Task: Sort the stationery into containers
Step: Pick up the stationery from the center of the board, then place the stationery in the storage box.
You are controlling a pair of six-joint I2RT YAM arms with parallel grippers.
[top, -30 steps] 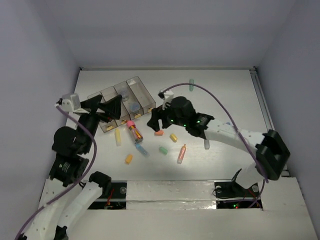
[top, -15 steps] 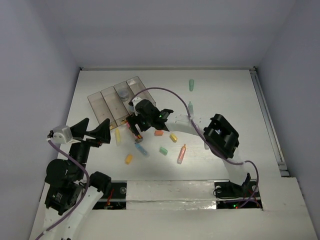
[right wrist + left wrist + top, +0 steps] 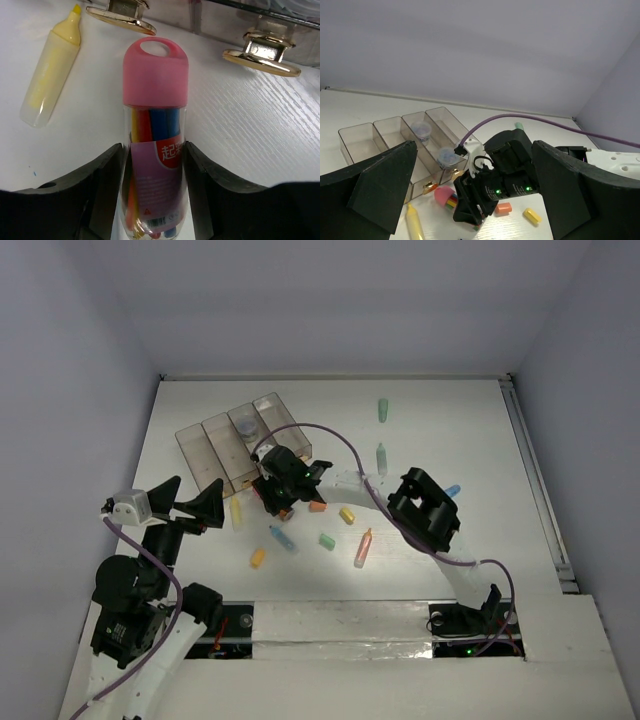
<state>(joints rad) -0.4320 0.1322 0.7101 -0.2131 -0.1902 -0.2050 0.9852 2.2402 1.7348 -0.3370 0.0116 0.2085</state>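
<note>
While left pincer (image 3: 190, 498) gapes aloft, outstretched right pincer (image 3: 152, 152) clamps the pink-capped tube (image 3: 155, 75).

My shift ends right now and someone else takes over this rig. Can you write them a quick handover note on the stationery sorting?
Left gripper: open, empty, hovering by the left end of the smoky clear four-compartment tray.
Right gripper: fingers against both sides of the clear pink-capped tube of coloured pens, which lies on the white table just in front of the tray.
Done: two round grey pots sit in the tray.
Left: the tube, the yellow highlighter and the other small coloured pieces scattered on the table.
</note>
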